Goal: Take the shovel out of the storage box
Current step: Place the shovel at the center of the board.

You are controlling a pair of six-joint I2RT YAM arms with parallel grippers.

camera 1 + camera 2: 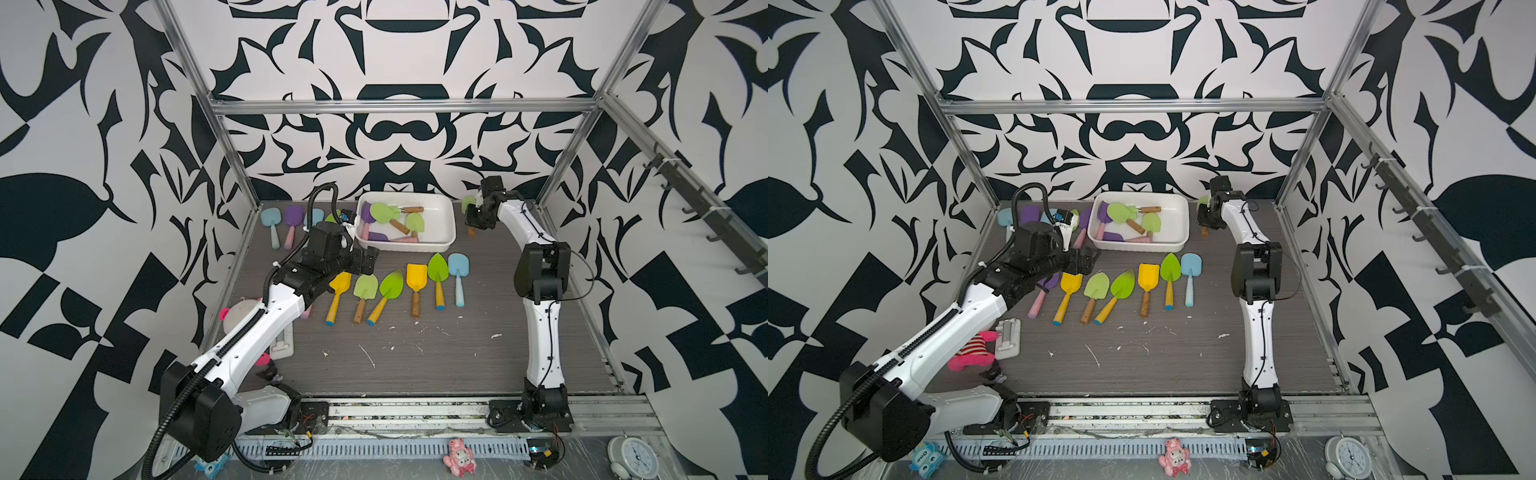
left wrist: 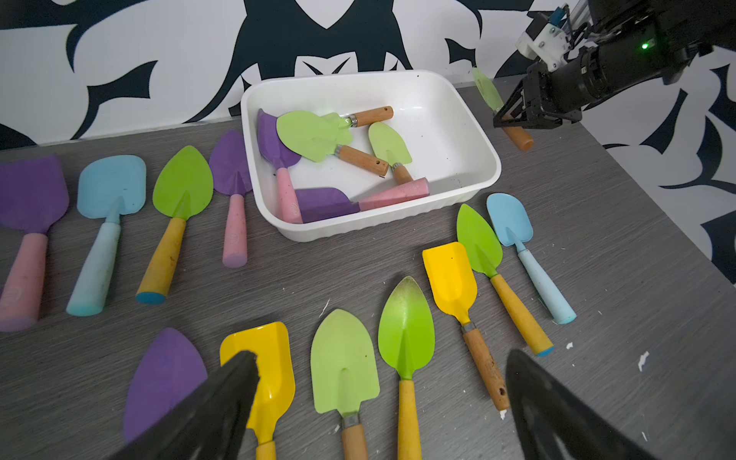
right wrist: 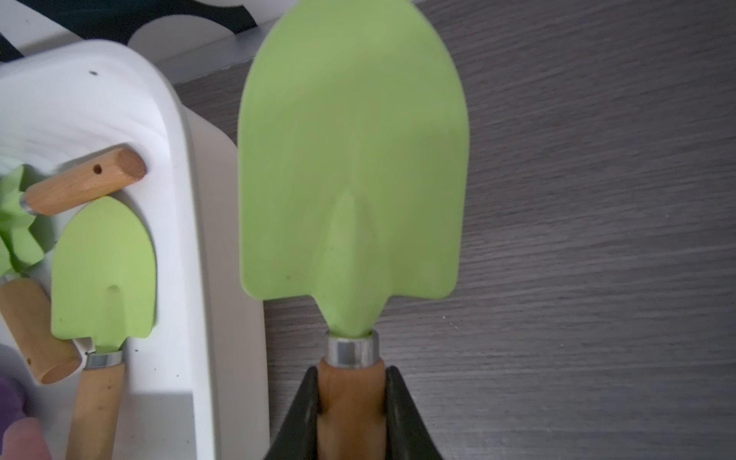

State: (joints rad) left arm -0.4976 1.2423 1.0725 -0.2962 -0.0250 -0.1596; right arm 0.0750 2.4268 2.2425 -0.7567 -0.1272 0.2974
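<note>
1. The grey wood-grain surface [image 1: 415,365] carries loose shovels. A near row of seven [image 1: 390,286] runs from purple at the left to blue at the right, and a further row [image 1: 294,216] lies far left by the back wall.
2. The storage box [image 1: 415,246] sits at the far middle of the surface, close to the back wall, with its long side running left to right.
3. Five tools lie in the box, crowded toward its left half, and about the right third of the floor is bare. Two are purple shovels with pink handles [image 2: 275,139]. Three are pale green tools with wooden handles [image 2: 306,133], which overlap one another.
4. The held shovel [image 3: 350,159] has a pale green blade and a wooden handle. It is outside the storage box, just right of its right-hand rim, over the surface. Whether its handle end touches the surface I cannot tell.
5. The right jaws pinch that wooden handle from both sides just behind the metal collar, and the blade points away from them toward the back wall.
6. The left jaws are spread wide with nothing between them. They hover over the left part of the near row, just near-left of the storage box and well apart from the held shovel.
</note>
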